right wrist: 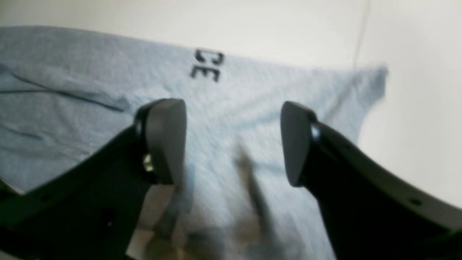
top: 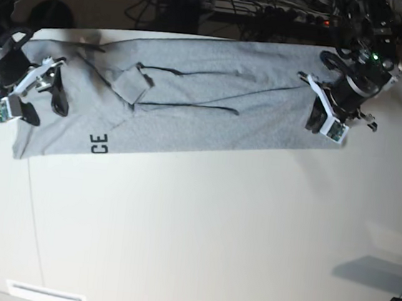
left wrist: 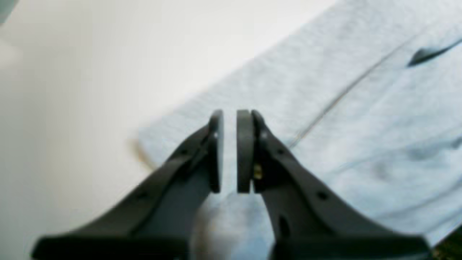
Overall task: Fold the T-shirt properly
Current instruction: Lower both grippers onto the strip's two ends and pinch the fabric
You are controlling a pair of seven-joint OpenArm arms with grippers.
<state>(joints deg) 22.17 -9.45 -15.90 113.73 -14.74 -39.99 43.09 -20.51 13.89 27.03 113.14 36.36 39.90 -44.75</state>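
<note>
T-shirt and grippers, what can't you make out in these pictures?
- T-shirt: print folded under, only "CE" shows in base view.
- Left gripper: left wrist view blurred; pads nearly together, no cloth seen between them.
- Right gripper: cloth below it smeared by blur in right wrist view.

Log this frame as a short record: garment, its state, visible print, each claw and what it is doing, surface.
garment: grey T-shirt
state: folded lengthwise into a long band across the table's far side, creases at mid-band
print: black letters "CE" near the band's front edge
left claw: jaws nearly closed with a thin gap, nothing between them, over one end of the band
right claw: open, over the other end, holding nothing
surface: white table
</note>
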